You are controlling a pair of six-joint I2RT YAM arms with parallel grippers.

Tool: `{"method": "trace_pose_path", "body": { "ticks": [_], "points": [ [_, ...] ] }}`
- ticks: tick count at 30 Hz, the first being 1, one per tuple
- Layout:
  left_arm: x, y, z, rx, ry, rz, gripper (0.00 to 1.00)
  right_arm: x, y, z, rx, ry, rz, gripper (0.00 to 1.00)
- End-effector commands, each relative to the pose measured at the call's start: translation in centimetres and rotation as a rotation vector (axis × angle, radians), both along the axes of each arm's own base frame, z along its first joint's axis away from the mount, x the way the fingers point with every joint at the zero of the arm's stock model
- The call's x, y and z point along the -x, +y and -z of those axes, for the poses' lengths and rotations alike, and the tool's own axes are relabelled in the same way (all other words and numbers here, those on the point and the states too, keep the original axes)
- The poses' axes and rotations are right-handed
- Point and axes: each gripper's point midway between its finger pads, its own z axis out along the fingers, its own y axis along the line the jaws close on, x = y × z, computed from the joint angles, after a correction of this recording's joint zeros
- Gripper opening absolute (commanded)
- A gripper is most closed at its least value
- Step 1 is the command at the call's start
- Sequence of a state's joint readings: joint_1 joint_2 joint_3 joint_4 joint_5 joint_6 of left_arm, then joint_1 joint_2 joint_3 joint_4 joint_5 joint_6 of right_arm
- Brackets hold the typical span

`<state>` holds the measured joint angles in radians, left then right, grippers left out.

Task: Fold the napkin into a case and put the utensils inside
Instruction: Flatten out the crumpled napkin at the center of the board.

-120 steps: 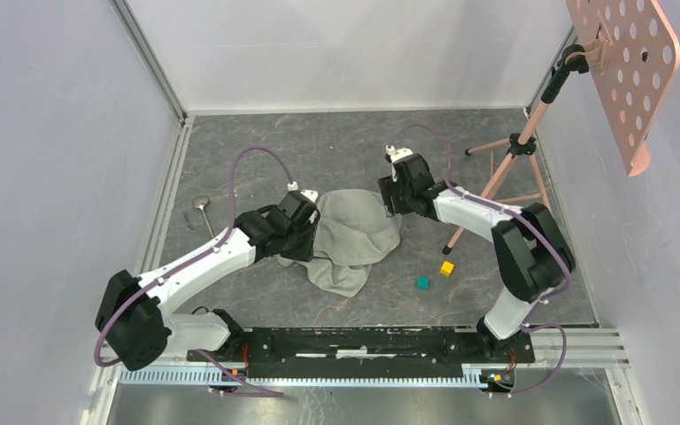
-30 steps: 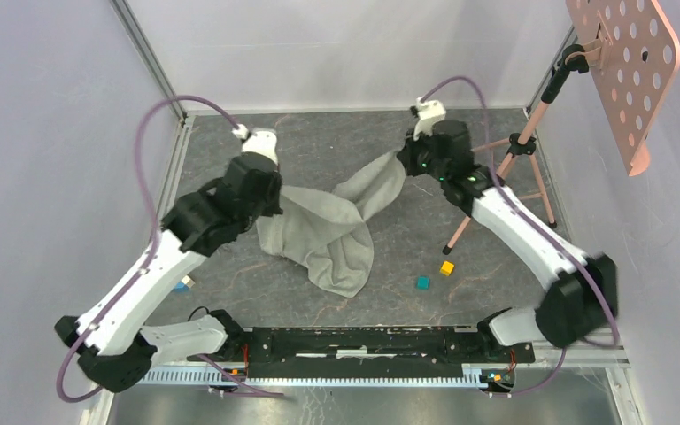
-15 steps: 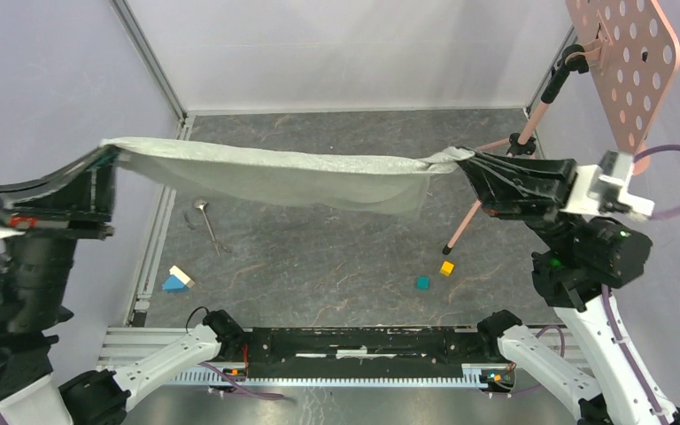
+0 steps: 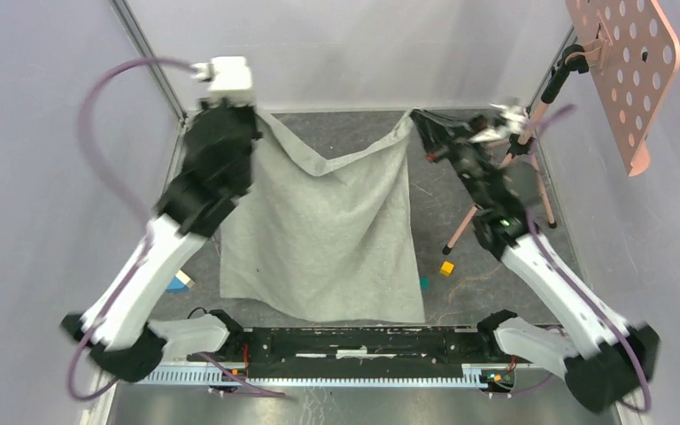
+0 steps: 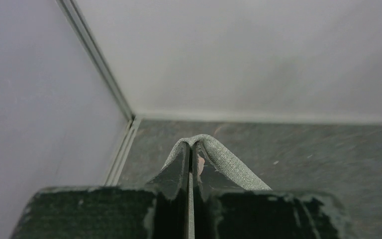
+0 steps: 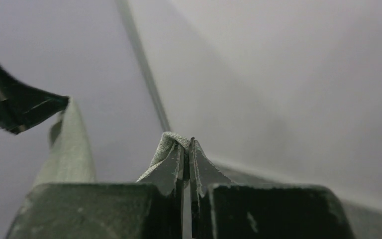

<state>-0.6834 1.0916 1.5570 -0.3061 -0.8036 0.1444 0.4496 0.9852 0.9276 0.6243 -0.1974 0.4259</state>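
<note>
Top external view: the soft grey-green cloth napkin (image 4: 323, 235) hangs spread in the middle of the frame. Its two far corners are lifted and its near edge reaches down almost to the arm bases at the bottom. The left claw (image 4: 255, 115) is clamped tight on the upper-left corner and the right claw (image 4: 414, 117) on the upper-right corner. Each wrist view shows a pinch of fabric squeezed between closed fingertips. The top hem sags in a shallow V between them over the dark grey marbled surface (image 4: 336, 133).

The relation that matters is that the cloth runs from both claws straight down the frame, its longer side top to bottom. Its held edge lies crosswise, so neither arm is nearer and the two would have to lower it together for it to lie flat.

No spoon or fork shows in any view; they may lie behind the cloth or the left arm. A small yellow cube (image 4: 447, 267) sits just right of the napkin's lower right side.
</note>
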Motion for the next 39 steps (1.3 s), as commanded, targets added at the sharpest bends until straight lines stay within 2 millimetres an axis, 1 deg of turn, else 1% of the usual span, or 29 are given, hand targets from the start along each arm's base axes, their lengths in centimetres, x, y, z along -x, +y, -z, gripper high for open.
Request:
{"method": "trace_pose_path", "body": {
  "ticks": [1, 2, 3, 4, 5, 6, 7, 8, 9, 10, 11, 12, 13, 14, 15, 16, 17, 18, 19, 23, 24, 25, 27, 28, 30, 31, 34, 36, 39],
  "points": [
    [-8.6, 2.3, 8.0, -0.05, 0.174, -0.239, 0.02, -11.8, -2.7, 11.5, 0.074, 0.347, 0.41, 0.01],
    [-11.3, 3.3, 10.4, -0.03, 0.211, -0.275, 0.03, -13.9, -2.4, 13.6, 0.134, 0.364, 0.453, 0.01],
    [-13.8, 3.9, 12.8, -0.007, 0.256, -0.296, 0.04, -15.9, -2.5, 14.9, 0.158, 0.388, 0.5, 0.04],
    [-15.9, 4.8, 14.9, 0.016, 0.302, -0.333, 0.07, -18.0, -2.2, 17.3, 0.217, 0.417, 0.541, 0.13],
    [-18.3, 5.1, 16.6, 0.016, 0.344, -0.35, 0.15, -19.8, -2.3, 18.1, 0.254, 0.432, 0.584, 0.28],
    [-20.2, 5.2, 17.5, 0.009, 0.39, -0.336, 0.22, -22.0, -2.4, 20.3, 0.297, 0.503, 0.622, 0.39],
    [-22.2, 5.1, 19.3, -0.028, 0.458, -0.337, 0.36, -23.6, -2.3, 21.5, 0.35, 0.544, 0.631, 0.51],
    [-23.6, 5.2, 19.7, -0.062, 0.517, -0.348, 0.52, -25.4, -1.8, 22.4, 0.424, 0.594, 0.616, 0.64],
    [-23.8, 5.5, 19.0, -0.091, 0.563, -0.374, 0.63, -26.5, -1.1, 22.9, 0.506, 0.656, 0.582, 0.68],
    [-23.7, 5.8, 20.1, -0.13, 0.634, -0.395, 0.79, -26.8, -0.7, 24.0, 0.588, 0.713, 0.559, 0.73],
    [-23.7, 5.6, 20.3, -0.138, 0.674, -0.374, 0.89, -26.4, 0.0, 24.5, 0.653, 0.748, 0.503, 0.77],
    [-22.7, 5.7, 20.5, -0.137, 0.717, -0.367, 0.94, -25.6, 0.3, 25.2, 0.71, 0.777, 0.458, 0.8],
    [-21.5, 6.2, 20.2, -0.12, 0.726, -0.398, 0.97, -24.6, 0.2, 25.6, 0.74, 0.797, 0.444, 0.81],
    [-20.5, 6.2, 20.9, -0.084, 0.744, -0.401, 1.0, -23.2, 0.2, 25.2, 0.738, 0.781, 0.426, 0.82],
    [-19.3, 5.8, 20.6, -0.022, 0.731, -0.354, 1.0, -21.4, 0.4, 26.8, 0.757, 0.782, 0.375, 0.86],
    [-18.0, 4.5, 21.7, 0.059, 0.746, -0.267, 1.0, -19.7, 0.6, 27.2, 0.746, 0.767, 0.323, 0.92],
    [-17.1, 3.2, 21.8, 0.138, 0.727, -0.187, 1.0, -18.3, 0.7, 27.4, 0.731, 0.769, 0.294, 0.95],
    [-15.6, 1.9, 22.7, 0.207, 0.732, -0.103, 1.0, -17.0, 0.7, 28.2, 0.726, 0.78, 0.258, 0.97],
    [-14.5, 0.3, 23.1, 0.282, 0.72, -0.016, 1.0, -15.8, 1.4, 28.2, 0.71, 0.776, 0.201, 0.98],
    [-9.1, -5.0, 25.7, 0.509, 0.728, 0.282, 1.0, -11.3, 4.4, 30.6, 0.684, 0.814, -0.019, 0.98],
    [-8.2, -5.5, 26.5, 0.546, 0.733, 0.31, 1.0, -10.5, 4.9, 31.2, 0.67, 0.837, -0.053, 0.97],
    [-7.1, -5.9, 27.8, 0.579, 0.758, 0.327, 1.0, -9.6, 5.4, 31.9, 0.651, 0.858, -0.092, 0.91],
    [-6.1, -6.4, 29.6, 0.607, 0.785, 0.352, 1.0, -8.3, 6.0, 33.3, 0.612, 0.893, -0.149, 0.75],
    [-5.6, -6.4, 30.5, 0.617, 0.806, 0.348, 1.0, -8.1, 6.3, 33.7, 0.585, 0.899, -0.159, 0.65],
    [-4.8, -6.7, 31.6, 0.634, 0.846, 0.359, 1.0, -7.8, 6.4, 35.2, 0.576, 0.938, -0.168, 0.52],
    [-4.4, -6.9, 32.0, 0.647, 0.86, 0.367, 1.0, -7.6, 6.4, 36.1, 0.58, 0.954, -0.171, 0.5],
    [-3.3, -7.5, 32.5, 0.689, 0.867, 0.402, 1.0, -7.4, 6.3, 38.8, 0.621, 0.996, -0.166, 0.49],
    [-2.7, -7.3, 32.7, 0.696, 0.864, 0.395, 1.0, -7.3, 5.6, 41.0, 0.665, 1.039, -0.135, 0.49],
    [-1.9, -6.9, 32.8, 0.691, 0.869, 0.382, 1.0, -6.6, 4.6, 43.7, 0.704, 1.089, -0.105, 0.49]
  ]
}}
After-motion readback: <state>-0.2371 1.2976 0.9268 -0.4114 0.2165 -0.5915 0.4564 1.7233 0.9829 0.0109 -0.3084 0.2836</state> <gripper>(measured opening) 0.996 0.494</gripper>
